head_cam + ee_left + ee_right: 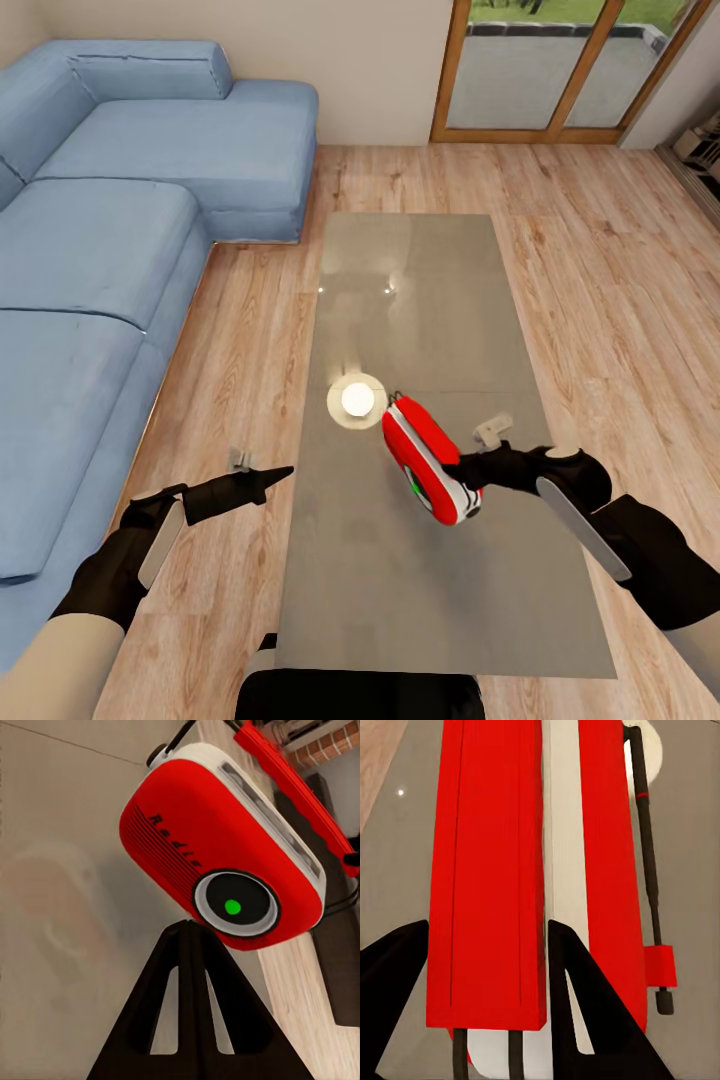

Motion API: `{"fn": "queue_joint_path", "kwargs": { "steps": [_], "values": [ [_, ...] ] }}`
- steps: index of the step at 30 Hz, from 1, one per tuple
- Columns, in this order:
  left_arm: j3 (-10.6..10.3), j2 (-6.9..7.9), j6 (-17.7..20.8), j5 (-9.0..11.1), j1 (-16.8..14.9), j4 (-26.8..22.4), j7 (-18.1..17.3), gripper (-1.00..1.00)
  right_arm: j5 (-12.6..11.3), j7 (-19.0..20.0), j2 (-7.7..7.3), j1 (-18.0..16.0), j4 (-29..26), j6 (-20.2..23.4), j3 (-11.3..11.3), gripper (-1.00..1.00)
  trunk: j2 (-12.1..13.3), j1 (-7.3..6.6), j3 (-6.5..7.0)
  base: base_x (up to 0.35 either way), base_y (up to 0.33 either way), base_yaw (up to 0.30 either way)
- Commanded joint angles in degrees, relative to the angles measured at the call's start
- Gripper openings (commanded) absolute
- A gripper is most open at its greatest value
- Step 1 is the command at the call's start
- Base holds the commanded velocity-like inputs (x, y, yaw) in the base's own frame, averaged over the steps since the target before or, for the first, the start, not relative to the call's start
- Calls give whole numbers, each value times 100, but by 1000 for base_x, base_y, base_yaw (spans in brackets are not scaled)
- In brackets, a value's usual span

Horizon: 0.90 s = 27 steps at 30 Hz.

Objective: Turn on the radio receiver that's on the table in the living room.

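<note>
The red radio receiver (425, 455) with its white band is tilted over the near half of the glossy table (420, 270). My right gripper (468, 470) is shut on the radio's near end; in the right wrist view its black fingers (585, 1020) flank a red slab of the radio (487, 832), and the thin dark antenna runs alongside. My left gripper (285, 470) is shut, hovering at the table's left edge with its tip aimed at the radio. In the left wrist view the closed fingertips (187, 934) sit just short of the round dial face, which shows a green dot (232, 907).
A pale round disc (356, 400) lies on the table just beyond the radio. The blue L-shaped sofa (100, 250) runs along the left. Wood-framed glass doors (560, 70) stand at the back right. Light plank floor (620, 300) surrounds the table.
</note>
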Motion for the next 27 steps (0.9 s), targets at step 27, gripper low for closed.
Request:
{"fn": "queue_joint_path", "kwargs": {
  "steps": [27],
  "values": [
    [-2,-7,-25,9,0,17,0,-100,-6,-587,74,897,565,-3601,6,-100,-1,0,0,0,0,0]
  ]
}}
